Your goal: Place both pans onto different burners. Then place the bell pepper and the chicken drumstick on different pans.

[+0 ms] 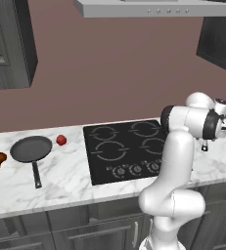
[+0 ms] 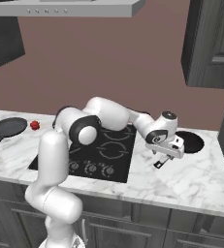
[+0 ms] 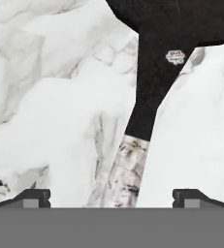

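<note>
Gripper wide open, empty, straddling the small black pan's handle at frame centre. Lower squarely, then close on the pale section away from the pan.

Veined white marble counter, glossy black glass cooktop, matt dark pan, glossy red pepper.

White marble counter seen directly under the hand; dark cabinets and grey range hood mounted well above it.
</note>
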{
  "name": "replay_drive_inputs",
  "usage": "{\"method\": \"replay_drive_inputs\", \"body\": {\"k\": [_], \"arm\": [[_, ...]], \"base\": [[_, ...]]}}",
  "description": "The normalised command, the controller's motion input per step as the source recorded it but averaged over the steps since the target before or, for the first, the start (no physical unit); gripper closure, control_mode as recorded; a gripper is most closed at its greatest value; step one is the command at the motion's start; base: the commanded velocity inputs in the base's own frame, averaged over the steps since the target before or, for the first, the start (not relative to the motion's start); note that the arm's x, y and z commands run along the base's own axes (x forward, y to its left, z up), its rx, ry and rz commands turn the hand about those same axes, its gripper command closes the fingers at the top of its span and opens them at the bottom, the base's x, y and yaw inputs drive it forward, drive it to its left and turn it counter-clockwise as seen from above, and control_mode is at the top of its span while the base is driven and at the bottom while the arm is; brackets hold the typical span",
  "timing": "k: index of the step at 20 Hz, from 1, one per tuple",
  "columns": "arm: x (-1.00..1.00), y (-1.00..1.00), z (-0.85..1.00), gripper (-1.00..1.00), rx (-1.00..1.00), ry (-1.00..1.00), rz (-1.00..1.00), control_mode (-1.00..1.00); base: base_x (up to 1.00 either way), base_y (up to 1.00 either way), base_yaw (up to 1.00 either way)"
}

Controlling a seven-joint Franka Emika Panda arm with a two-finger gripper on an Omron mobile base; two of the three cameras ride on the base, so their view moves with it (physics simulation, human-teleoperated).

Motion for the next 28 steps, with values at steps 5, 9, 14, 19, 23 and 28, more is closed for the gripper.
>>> {"method": "replay_drive_inputs", "body": {"k": [5,9,14,19,23,28], "arm": [[0.03,-0.03,-0.23,-1.00,0.00,0.00,0.00,-1.00],[0.00,-0.10,-0.17,-1.00,0.00,0.00,0.00,-1.00],[0.00,-0.07,-0.13,-1.00,0.00,0.00,0.00,-1.00],[0.00,0.00,-0.16,-1.00,0.00,0.00,0.00,-1.00],[0.01,0.00,-0.14,-1.00,0.00,0.00,0.00,-1.00],[0.00,0.00,-0.11,-1.00,0.00,0.00,0.00,-1.00]], "base": [[0.00,0.00,0.00],[0.00,0.00,0.00],[0.00,0.00,0.00],[0.00,0.00,0.00],[0.00,0.00,0.00],[0.00,0.00,0.00]]}}
